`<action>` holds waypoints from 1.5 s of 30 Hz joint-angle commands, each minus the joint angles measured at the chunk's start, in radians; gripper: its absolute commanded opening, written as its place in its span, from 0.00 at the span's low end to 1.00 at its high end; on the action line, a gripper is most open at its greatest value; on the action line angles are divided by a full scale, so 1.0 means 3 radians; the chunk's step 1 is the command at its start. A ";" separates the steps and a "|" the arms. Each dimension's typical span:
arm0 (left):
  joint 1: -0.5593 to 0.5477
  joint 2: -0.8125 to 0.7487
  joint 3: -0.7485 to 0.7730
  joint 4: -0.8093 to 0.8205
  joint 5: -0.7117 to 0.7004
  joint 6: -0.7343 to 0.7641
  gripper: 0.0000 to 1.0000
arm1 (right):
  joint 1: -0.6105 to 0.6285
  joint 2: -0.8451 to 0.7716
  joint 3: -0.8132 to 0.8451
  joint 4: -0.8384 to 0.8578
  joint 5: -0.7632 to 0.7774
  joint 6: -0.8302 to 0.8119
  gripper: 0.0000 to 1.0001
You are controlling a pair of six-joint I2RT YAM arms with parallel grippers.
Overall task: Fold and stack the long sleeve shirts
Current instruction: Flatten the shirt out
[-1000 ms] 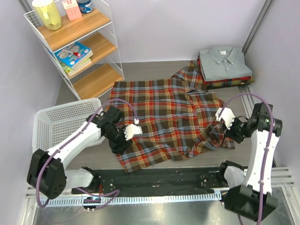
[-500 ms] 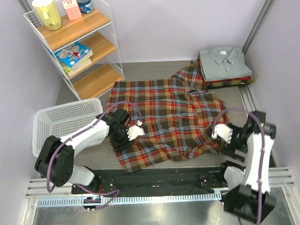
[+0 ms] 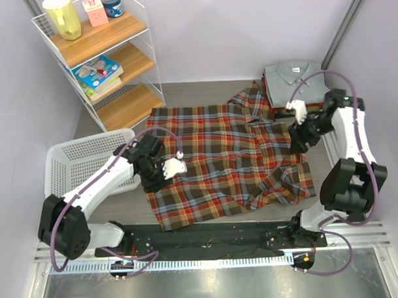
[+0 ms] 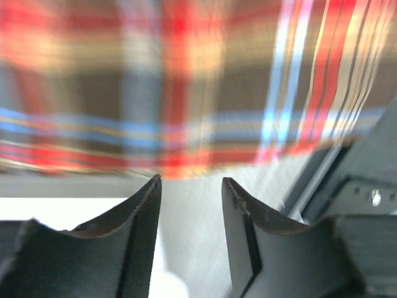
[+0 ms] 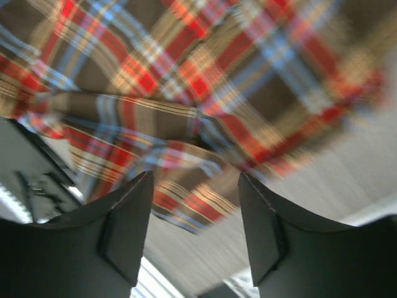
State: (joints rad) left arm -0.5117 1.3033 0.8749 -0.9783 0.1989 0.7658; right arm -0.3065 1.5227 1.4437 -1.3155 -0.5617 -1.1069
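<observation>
plaid shirt spread diagonally, collar seemingly far-right

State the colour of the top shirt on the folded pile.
The top shirt is plain grey; the top external view shows it best.

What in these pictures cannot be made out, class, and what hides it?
Top view: lower folded shirts covered by the grey shirt; only edges show, count unclear.
Left wrist view: plaid shirt blurred; which part unclear.
Right wrist view: its folds blurred too.
</observation>
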 commanded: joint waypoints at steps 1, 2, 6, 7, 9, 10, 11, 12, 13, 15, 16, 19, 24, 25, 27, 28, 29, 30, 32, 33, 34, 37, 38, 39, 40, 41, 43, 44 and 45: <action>-0.0012 0.0087 0.0519 0.0146 0.0539 -0.0291 0.46 | 0.0295 0.0171 -0.0337 0.0277 0.0016 0.0784 0.61; -0.0007 0.0185 0.0565 0.0218 0.0483 -0.0369 0.45 | 0.0412 0.0226 -0.0495 0.0568 0.0082 0.0942 0.60; 0.0008 0.0722 0.0785 0.0458 0.0288 -0.0660 0.43 | 0.0526 0.0426 -0.0681 0.1081 0.0272 0.1229 0.56; 0.0008 0.0854 0.0796 0.0515 0.0273 -0.0757 0.44 | 0.0536 0.0482 -0.0701 0.1138 0.0353 0.1245 0.56; 0.0008 0.0998 0.0826 0.0592 0.0171 -0.0819 0.43 | 0.0541 0.0605 -0.0727 0.1245 0.0455 0.1250 0.55; 0.0008 0.1080 0.0827 0.0597 0.0125 -0.0829 0.43 | 0.0541 0.0636 -0.0788 0.1291 0.0547 0.1250 0.56; 0.0018 0.1197 0.0811 0.0673 -0.0012 -0.0835 0.43 | 0.0541 0.0656 -0.0829 0.1423 0.0589 0.1250 0.55; 0.0039 0.1259 0.0791 0.0729 -0.0074 -0.0840 0.43 | 0.0546 0.0687 -0.0865 0.1495 0.0629 0.1271 0.55; 0.0059 0.1315 0.0796 0.0755 -0.0126 -0.0845 0.41 | 0.0577 0.0758 -0.0895 0.1567 0.0670 0.1281 0.55; 0.0187 0.1520 0.0872 0.0771 -0.0223 -0.0876 0.39 | 0.0592 0.0866 -0.0916 0.1746 0.0768 0.1307 0.54; 0.0238 0.1586 0.0969 0.0761 -0.0244 -0.0876 0.38 | 0.0602 0.0983 -0.0876 0.1797 0.0778 0.1352 0.54; 0.0427 0.1862 0.1128 0.0745 -0.0407 -0.0814 0.36 | 0.0663 0.1218 -0.0712 0.2038 0.0880 0.1444 0.53; 0.0586 0.2073 0.1481 0.0663 -0.0448 -0.0845 0.35 | 0.0710 0.1490 -0.0094 0.2003 0.0901 0.1568 0.52; 0.0591 0.2047 0.1496 0.0648 -0.0443 -0.0840 0.35 | 0.0710 0.1480 0.0089 0.1911 0.0896 0.1542 0.53; 0.0586 0.1956 0.1517 0.0607 -0.0392 -0.0845 0.37 | 0.0695 0.1307 0.0188 0.1528 0.0820 0.1313 0.56; 0.0586 0.1834 0.1512 0.0552 -0.0296 -0.0855 0.41 | 0.0679 0.1210 0.0199 0.1390 0.0789 0.1241 0.60; 0.0586 0.1772 0.1507 0.0531 -0.0244 -0.0860 0.43 | 0.0674 0.1113 0.0178 0.1120 0.0768 0.1174 0.62; 0.0586 0.1705 0.1476 0.0520 -0.0213 -0.0875 0.44 | 0.0664 0.0914 0.0148 0.0981 0.0707 0.1022 0.63; 0.0591 0.1547 0.1461 0.0434 -0.0081 -0.0922 0.49 | 0.0664 0.0709 -0.0031 0.0618 0.0671 0.0878 0.66; 0.0586 0.1490 0.1440 0.0403 -0.0045 -0.0917 0.50 | 0.0664 0.0515 -0.0102 0.0505 0.0651 0.0715 0.67; 0.0581 0.1409 0.1435 0.0382 -0.0014 -0.0927 0.53 | 0.0664 0.0442 -0.0250 0.0327 0.0660 0.0617 0.69; 0.0540 0.1281 0.1369 0.0280 0.0191 -0.0855 0.61 | 0.0669 0.0299 -0.0536 0.0299 0.0910 0.0545 0.77; 0.0479 0.1209 0.1353 0.0245 0.0252 -0.0784 0.62 | 0.0669 0.0299 -0.0603 0.0355 0.0957 0.0595 0.78; 0.0448 0.1168 0.1338 0.0234 0.0298 -0.0748 0.63 | 0.0669 0.0314 -0.0650 0.0401 0.0993 0.0647 0.78; 0.0407 0.1122 0.1287 0.0259 0.0298 -0.0748 0.65 | 0.0669 0.0354 -0.0696 0.0518 0.0998 0.0784 0.78; 0.0326 0.1066 0.1272 0.0270 0.0293 -0.0743 0.65 | 0.0669 0.0390 -0.0696 0.0560 0.0988 0.0891 0.79; 0.0239 0.1004 0.1266 0.0244 0.0324 -0.0737 0.66 | 0.0684 0.0558 -0.0615 0.0520 0.0927 0.1055 0.78; 0.0203 0.0979 0.1266 0.0244 0.0324 -0.0737 0.66 | 0.0699 0.0630 -0.0584 0.0474 0.0906 0.1076 0.77; 0.0162 0.0918 0.1271 0.0239 0.0339 -0.0758 0.66 | 0.0705 0.0681 -0.0563 0.0428 0.0916 0.1097 0.75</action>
State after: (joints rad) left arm -0.4206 1.6360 1.2644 -0.8810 0.2478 0.5274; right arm -0.1059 1.6627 1.2499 -1.1625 -0.2955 -0.8463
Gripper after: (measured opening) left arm 0.658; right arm 0.775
